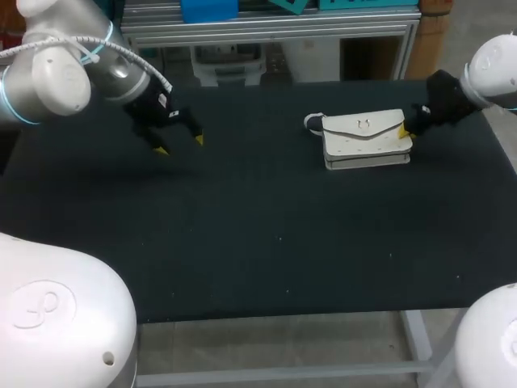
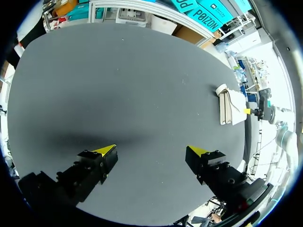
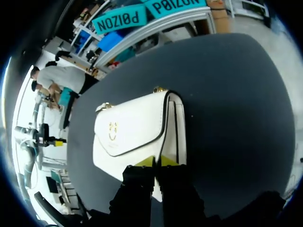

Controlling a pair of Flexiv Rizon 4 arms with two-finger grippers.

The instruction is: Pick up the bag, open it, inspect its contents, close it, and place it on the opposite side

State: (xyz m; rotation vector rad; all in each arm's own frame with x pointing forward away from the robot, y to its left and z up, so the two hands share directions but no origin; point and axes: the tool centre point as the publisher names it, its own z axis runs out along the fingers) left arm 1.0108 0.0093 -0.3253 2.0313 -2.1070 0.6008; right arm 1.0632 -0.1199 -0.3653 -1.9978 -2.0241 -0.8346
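Tabletop (image 1: 258, 242), black, lies nearest. Further on, the left gripper (image 1: 180, 145) hangs over it, fingers spread wide, well apart from the white handbag (image 1: 365, 137) lying flat toward the right side. The right gripper (image 3: 156, 161) is pinched narrow on the bag's flap edge at its end.

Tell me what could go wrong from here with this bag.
The right claw meets the white bag only at its end edge, so a lift might let it tilt or slip. The left claw hangs open far across the table, so it likely cannot steady the bag soon.
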